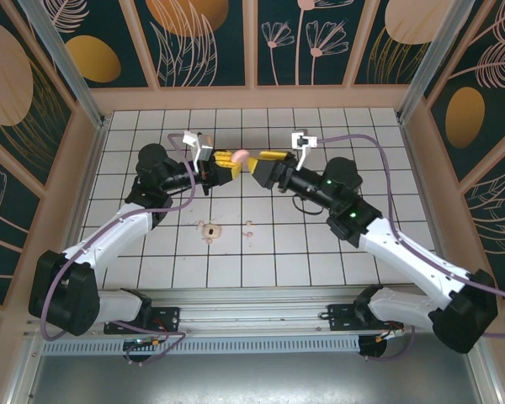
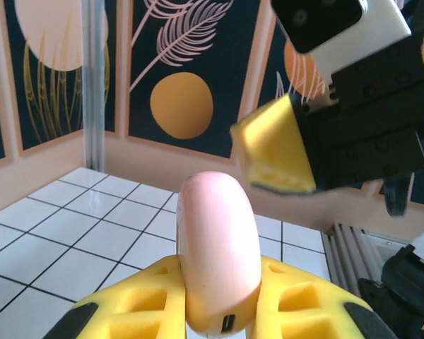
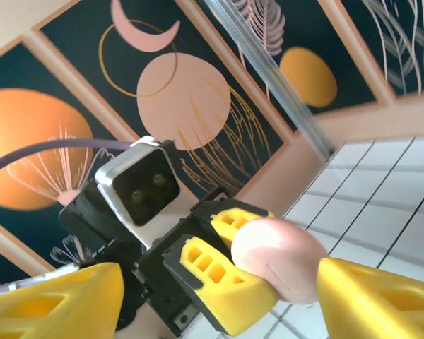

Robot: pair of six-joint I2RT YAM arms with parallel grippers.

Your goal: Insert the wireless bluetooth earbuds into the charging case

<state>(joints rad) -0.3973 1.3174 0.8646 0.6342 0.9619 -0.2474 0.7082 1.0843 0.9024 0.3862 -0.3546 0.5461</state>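
Nothing is inserted yet. Above the white tiled surface (image 1: 320, 252), the left gripper (image 1: 227, 166) fingers clamp the lifted, seemingly shut pink charging case (image 2: 215, 247). The right gripper (image 1: 259, 166) fingers spread wide around it. The earbuds (image 1: 248, 225) lie on the tiles, well apart.

The top camera looks down from afar; both close wrist cameras face each other, sharing the pink charging case (image 2: 218, 254).

left claw (image 1: 225, 162) clamping charging case (image 1: 241, 157), right claw (image 1: 261, 163) parted alongside

earbuds (image 1: 248, 225) on the table (image 1: 320, 252), charging case (image 1: 240, 157) above it, farther back.
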